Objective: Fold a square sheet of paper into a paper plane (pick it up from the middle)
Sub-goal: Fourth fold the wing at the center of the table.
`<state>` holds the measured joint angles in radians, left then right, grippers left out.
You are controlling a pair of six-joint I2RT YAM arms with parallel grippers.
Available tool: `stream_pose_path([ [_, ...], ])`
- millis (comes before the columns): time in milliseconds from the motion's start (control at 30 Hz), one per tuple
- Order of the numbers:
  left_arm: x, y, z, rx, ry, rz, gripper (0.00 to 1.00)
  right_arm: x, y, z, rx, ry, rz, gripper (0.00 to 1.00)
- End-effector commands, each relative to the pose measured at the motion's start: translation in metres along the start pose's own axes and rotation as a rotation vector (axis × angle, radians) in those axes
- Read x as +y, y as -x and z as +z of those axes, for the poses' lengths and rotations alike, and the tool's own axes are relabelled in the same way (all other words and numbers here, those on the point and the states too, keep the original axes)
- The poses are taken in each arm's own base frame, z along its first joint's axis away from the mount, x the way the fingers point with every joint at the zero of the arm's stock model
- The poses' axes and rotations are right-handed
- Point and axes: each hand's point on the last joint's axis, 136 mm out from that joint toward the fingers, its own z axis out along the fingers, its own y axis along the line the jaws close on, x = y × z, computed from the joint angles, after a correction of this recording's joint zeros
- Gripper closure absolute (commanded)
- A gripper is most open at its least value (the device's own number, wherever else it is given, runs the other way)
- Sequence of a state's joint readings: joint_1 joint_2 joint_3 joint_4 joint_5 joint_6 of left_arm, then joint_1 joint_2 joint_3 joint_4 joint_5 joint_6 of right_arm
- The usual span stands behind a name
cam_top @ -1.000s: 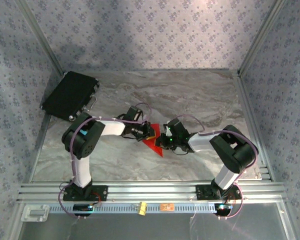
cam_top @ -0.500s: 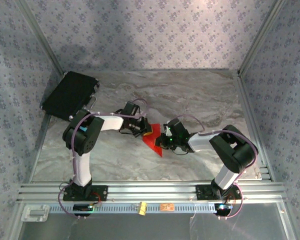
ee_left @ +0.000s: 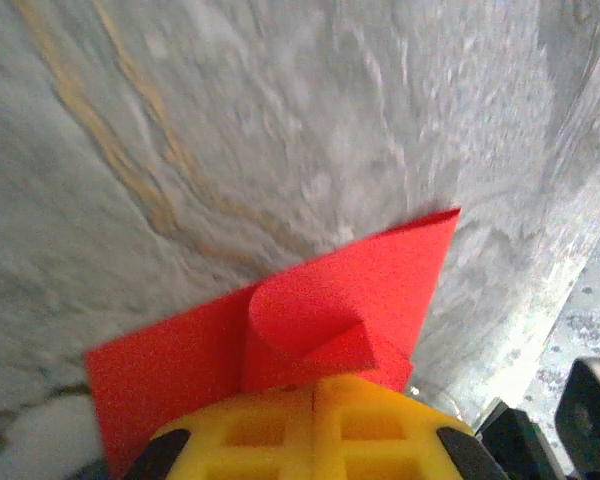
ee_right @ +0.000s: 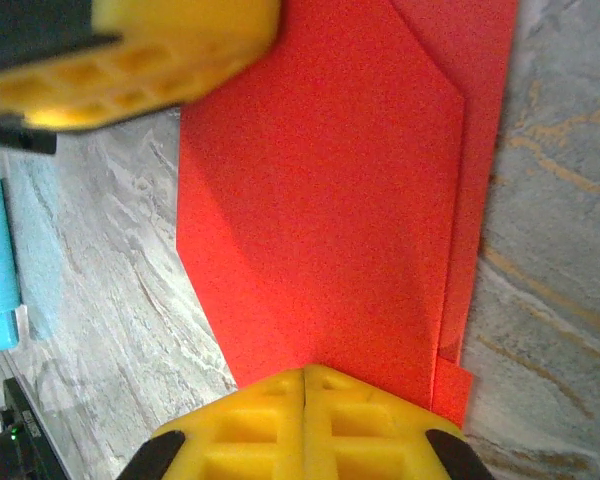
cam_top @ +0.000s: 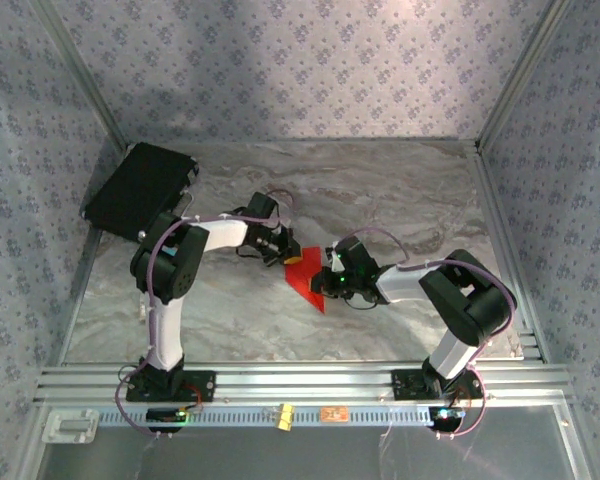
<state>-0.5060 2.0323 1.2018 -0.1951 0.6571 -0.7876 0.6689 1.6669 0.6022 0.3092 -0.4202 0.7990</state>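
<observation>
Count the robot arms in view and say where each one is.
2. The left arm rises from the near left and reaches the central red paper; the right arm rises from the near right and reaches the same paper. None seems hidden.

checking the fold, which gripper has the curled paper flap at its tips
The left gripper: the red paper curls at its tips, but lies flat at the right gripper.

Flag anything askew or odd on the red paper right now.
One flap of the red paper curls up in a loose roll by the left fingers instead of lying creased flat. In the right wrist view, the layer edges sit offset, not flush.
</observation>
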Motion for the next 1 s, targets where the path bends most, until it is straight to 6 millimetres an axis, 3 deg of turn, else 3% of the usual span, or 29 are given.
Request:
stream_pose_path([
  [0, 0.031, 0.039, -0.008, -0.121, 0.111, -0.024, 0.94, -0.06, -0.06, -0.008, 0.201, -0.203, 0.096, 1.0],
  [400, 0.035, 0.052, -0.019, -0.153, 0.151, -0.048, 0.93, -0.06, -0.062, -0.016, 0.213, -0.185, 0.081, 1.0],
  [733, 0.006, 0.052, -0.043, -0.202, 0.105, -0.004, 0.87, -0.06, -0.058, -0.017, 0.219, -0.182, 0.079, 1.0],
  [967, -0.024, 0.027, -0.051, -0.211, 0.129, 0.119, 0.84, -0.058, -0.052, -0.015, 0.2, -0.182, 0.09, 1.0],
])
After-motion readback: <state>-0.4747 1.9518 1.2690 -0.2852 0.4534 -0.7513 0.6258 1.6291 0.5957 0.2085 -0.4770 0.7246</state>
